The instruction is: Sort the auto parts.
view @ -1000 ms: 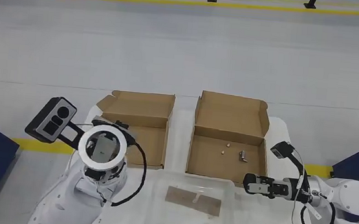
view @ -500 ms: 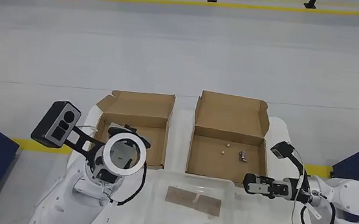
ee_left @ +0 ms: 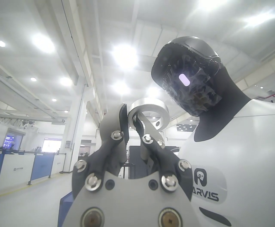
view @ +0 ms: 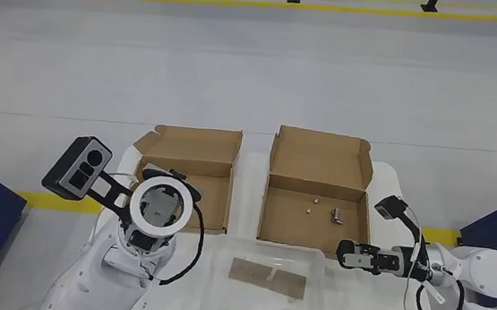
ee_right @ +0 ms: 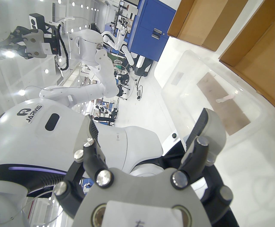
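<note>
My left gripper is shut on a silver metal ring, held up in the air with its fingers pinching the ring's wall. From above, the ring hangs over the front part of the left cardboard box. The right cardboard box has a small metal part and two tiny pale pieces on its floor. My right gripper is open and holds nothing. It is held well above the table beside the right end of a clear plastic bin.
In the clear bin lie a brown card and a small white part. Both boxes stand open behind the bin with their lids folded back. Blue barriers stand on the floor to the left and right of the table.
The left arm swung the ring to the right, then back a little to the left. The right arm has not moved.
</note>
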Action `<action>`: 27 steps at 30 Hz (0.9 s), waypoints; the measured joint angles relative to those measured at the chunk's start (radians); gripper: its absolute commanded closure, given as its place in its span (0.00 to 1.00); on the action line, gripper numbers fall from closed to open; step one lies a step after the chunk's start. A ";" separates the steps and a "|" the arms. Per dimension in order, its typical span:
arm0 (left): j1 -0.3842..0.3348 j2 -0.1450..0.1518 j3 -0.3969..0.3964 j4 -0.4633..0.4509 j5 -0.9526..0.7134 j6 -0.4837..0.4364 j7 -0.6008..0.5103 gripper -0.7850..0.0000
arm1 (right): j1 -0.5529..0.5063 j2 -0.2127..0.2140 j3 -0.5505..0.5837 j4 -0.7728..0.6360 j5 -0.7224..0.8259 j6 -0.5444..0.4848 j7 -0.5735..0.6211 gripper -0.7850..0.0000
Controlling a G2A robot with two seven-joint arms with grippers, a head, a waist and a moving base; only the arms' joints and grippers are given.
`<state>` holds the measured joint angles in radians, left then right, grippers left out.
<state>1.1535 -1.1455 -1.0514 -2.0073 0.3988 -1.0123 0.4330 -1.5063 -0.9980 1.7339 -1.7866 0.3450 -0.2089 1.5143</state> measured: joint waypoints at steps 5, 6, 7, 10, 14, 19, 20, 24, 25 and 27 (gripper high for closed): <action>0.000 0.000 0.000 -0.001 0.000 0.001 0.000 1.00 | 0.000 0.000 0.000 0.000 0.000 0.000 0.000 0.00; 0.003 0.000 -0.001 -0.006 0.000 0.009 -0.009 1.00 | 0.000 0.000 0.000 0.000 0.000 0.000 0.000 0.00; 0.007 -0.001 -0.002 -0.011 -0.001 0.016 -0.018 1.00 | 0.000 0.000 0.000 0.000 0.000 0.000 0.000 0.00; 0.018 -0.003 -0.015 -0.006 -0.005 0.029 -0.045 1.00 | 0.000 0.000 0.000 0.000 0.000 0.000 0.000 0.00; 0.031 -0.006 -0.039 0.028 0.010 0.039 -0.071 1.00 | 0.000 0.000 0.000 0.000 0.000 0.000 0.000 0.00; 0.045 -0.010 -0.058 0.080 0.019 0.033 -0.097 1.00 | 0.000 0.000 0.000 0.000 0.000 0.000 0.000 0.00; 0.048 -0.011 -0.061 0.089 0.021 0.030 -0.102 1.00 | 0.000 0.000 0.000 0.000 0.000 0.000 0.000 0.00; 0.062 -0.013 -0.082 0.126 0.041 0.031 -0.125 1.00 | 0.000 0.000 0.000 0.000 0.000 0.000 0.000 0.00; 0.066 -0.013 -0.087 0.134 0.048 0.035 -0.131 1.00 | 0.000 0.000 0.000 0.000 0.000 0.000 0.000 0.00; 0.079 -0.013 -0.101 0.152 0.064 0.049 -0.147 1.00 | 0.000 0.000 0.000 0.000 0.000 0.000 0.000 0.00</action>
<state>1.2324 -1.1583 -1.1524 -1.8555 0.4631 -0.9632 0.2862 -1.5063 -0.9980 1.7339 -1.7866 0.3450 -0.2089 1.5143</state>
